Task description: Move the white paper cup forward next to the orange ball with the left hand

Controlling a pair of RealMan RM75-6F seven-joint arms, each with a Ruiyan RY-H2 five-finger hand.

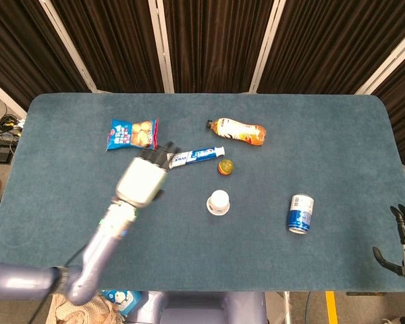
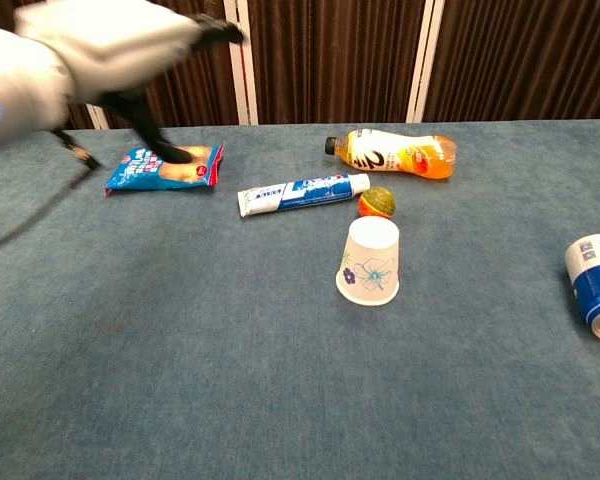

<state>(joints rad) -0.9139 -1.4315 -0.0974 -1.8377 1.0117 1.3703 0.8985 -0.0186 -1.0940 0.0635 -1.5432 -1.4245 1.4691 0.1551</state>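
The white paper cup [image 1: 218, 202] [image 2: 371, 261] stands upside down on the blue table, just in front of the orange ball [image 1: 225, 167] [image 2: 376, 202]. My left hand [image 1: 144, 177] [image 2: 120, 45] hovers above the table to the left of the cup, fingers spread, holding nothing. It sits over the left end of the toothpaste tube [image 1: 196, 156] in the head view. My right hand [image 1: 403, 241] hangs at the table's right front corner, fingers apart and empty.
An orange drink bottle [image 1: 237, 130] [image 2: 392, 153] lies behind the ball. A toothpaste tube [image 2: 302, 192] lies left of the ball, a blue snack bag [image 1: 132, 133] [image 2: 164, 167] farther left. A blue can [image 1: 300, 213] [image 2: 596, 285] lies on its side to the right.
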